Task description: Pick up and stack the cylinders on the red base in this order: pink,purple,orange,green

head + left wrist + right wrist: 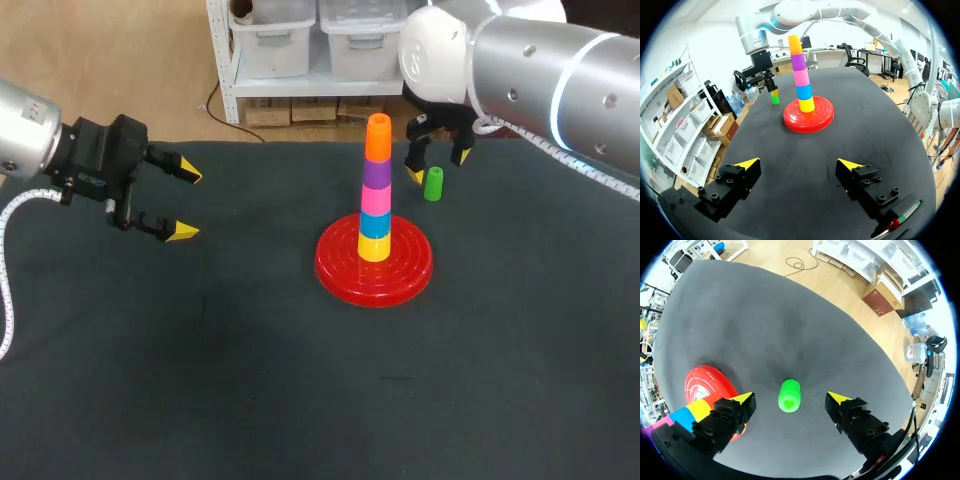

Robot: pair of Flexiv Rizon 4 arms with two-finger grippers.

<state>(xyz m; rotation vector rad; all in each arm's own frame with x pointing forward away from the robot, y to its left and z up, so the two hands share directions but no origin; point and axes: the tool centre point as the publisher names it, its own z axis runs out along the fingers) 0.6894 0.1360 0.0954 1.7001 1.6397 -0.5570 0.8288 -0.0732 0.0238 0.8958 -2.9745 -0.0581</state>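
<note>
At the bench's left edge: left hand (186,202), spread and empty, well apart from everything; no need for it here. At the bench's middle: red base (335,268) carrying a stack (375,215) of yellow, blue, pink, purple, with the orange cylinder (378,138) topmost. Toward the far edge, near the base: green cylinder (789,396), upright, between the spread fingers of the right hand (438,167), untouched. Lower squarely, pinch at mid-height, lift clear above orange before crossing over, seat gently, avoid nudging the tall stack.
</note>
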